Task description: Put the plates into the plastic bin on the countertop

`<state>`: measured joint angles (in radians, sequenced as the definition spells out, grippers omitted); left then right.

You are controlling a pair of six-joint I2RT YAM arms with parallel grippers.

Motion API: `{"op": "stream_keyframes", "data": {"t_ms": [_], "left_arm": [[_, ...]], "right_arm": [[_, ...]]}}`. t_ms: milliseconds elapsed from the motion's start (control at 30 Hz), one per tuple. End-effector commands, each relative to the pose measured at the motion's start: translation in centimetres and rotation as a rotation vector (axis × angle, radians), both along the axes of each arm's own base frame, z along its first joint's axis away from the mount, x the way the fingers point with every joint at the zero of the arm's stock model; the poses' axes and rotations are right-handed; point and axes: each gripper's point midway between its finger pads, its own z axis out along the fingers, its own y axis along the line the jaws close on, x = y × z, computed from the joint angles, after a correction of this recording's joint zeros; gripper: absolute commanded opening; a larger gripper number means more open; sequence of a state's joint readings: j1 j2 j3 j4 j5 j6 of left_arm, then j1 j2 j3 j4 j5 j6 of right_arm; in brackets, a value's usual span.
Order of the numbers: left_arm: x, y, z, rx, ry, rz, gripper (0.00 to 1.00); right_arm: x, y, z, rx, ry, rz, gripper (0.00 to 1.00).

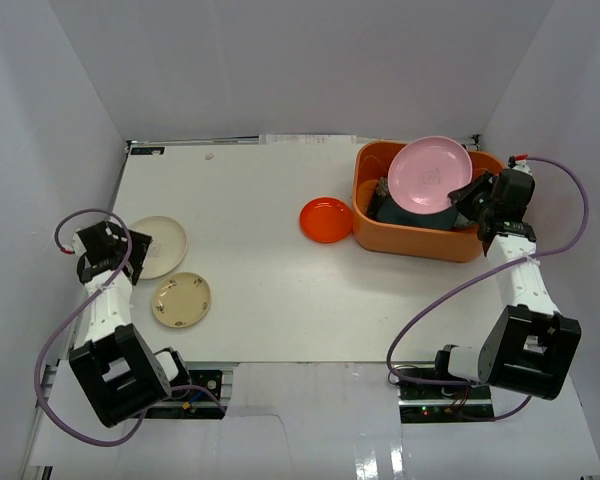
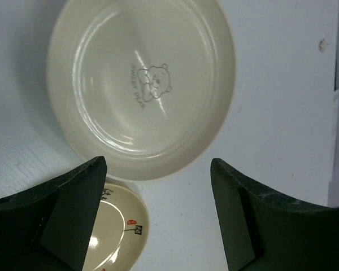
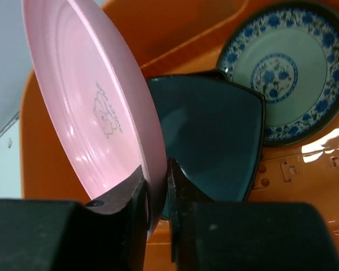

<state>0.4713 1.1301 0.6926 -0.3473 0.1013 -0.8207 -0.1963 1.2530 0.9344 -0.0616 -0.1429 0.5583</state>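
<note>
My right gripper (image 1: 469, 196) is shut on the rim of the round pink plate (image 1: 430, 173), holding it tilted over the orange plastic bin (image 1: 410, 237); the jaws pinch its edge in the right wrist view (image 3: 156, 180). In the bin lie the square teal plate (image 3: 214, 135) and a blue-green patterned plate (image 3: 285, 70). My left gripper (image 1: 132, 243) is open above the round cream plate (image 1: 158, 246), which fills the left wrist view (image 2: 141, 84). A small cream dish with markings (image 1: 182, 299) lies near it. The small orange-red plate (image 1: 326, 219) sits on the countertop left of the bin.
Pale walls enclose the white countertop (image 1: 270, 290) on the left, back and right. The bin stands in the far right corner. A small mark (image 1: 209, 156) lies near the back edge.
</note>
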Motion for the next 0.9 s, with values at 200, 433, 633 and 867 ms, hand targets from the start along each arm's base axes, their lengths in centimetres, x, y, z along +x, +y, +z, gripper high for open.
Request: {"op": "stream_keyframes", "data": {"t_ms": [200,433,633,867], "left_arm": [[-2.6,3.9,-6.1,-0.031,0.188,0.179,0.84],[-2.8,4.9,-9.2,-0.080,0.273,0.201,0.79],[-1.4,4.8,-10.1,-0.112,0.259,0.152,0.29],[0.5,3.5,-6.9,-0.129,0.094,0.070,0.00]], "right_arm": [[0.6,1.1,2.3,0.023,-0.093,0.064,0.86],[-1.4,3.9,6.9,0.065,-0.226,0.169,0.98],[-4.7,9.5,9.4,0.082,-0.331,0.340,0.98],[-8.7,18.9,7.7,0.082,-0.329,0.641,0.98]]}}
